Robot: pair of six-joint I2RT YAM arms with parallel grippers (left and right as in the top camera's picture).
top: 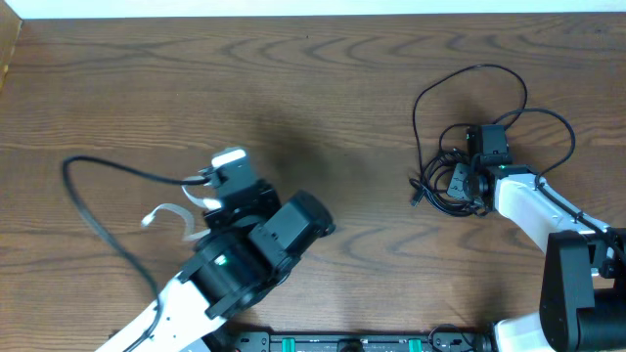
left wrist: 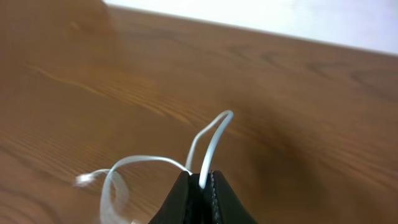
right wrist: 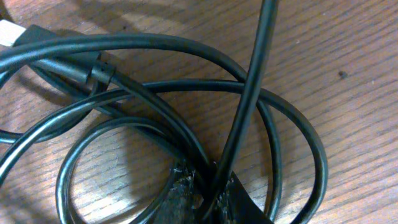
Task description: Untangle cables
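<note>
far left on my overhead feed, a thin black cord (top: pixel 90 210) sweeps out from the left wrist in a wide arc over the wooden table (top: pixel 323 88) and curves back over the arm. i can't tell whether it belongs to the arm or to the job.

just right of that arc hangs the white cable (top: pixel 168 212), curled in a short hook above the wood, well apart from the dark tangle. the left claw (top: pixel 208 205) is clenched on it. in the left wrist view the fingertips (left wrist: pixel 186 190) press together with the white cable (left wrist: pixel 211 134) pinched between them, one loop rising forward and another flopping left, its end blurred.

the middle of the table shows only bare wood.

on the right sit the black cables (top: pixel 445 186), bunched in a knot with two big loops thrown toward the far edge. the right claw (top: pixel 462 182) is down in that knot. the right wrist view shows its fingertips (right wrist: pixel 180 186) nipped around one strand of the black cables (right wrist: pixel 155 46), which climbs straight up the frame across several overlapping coils lying flat on the wood. a plug end shows at the upper left corner.
</note>
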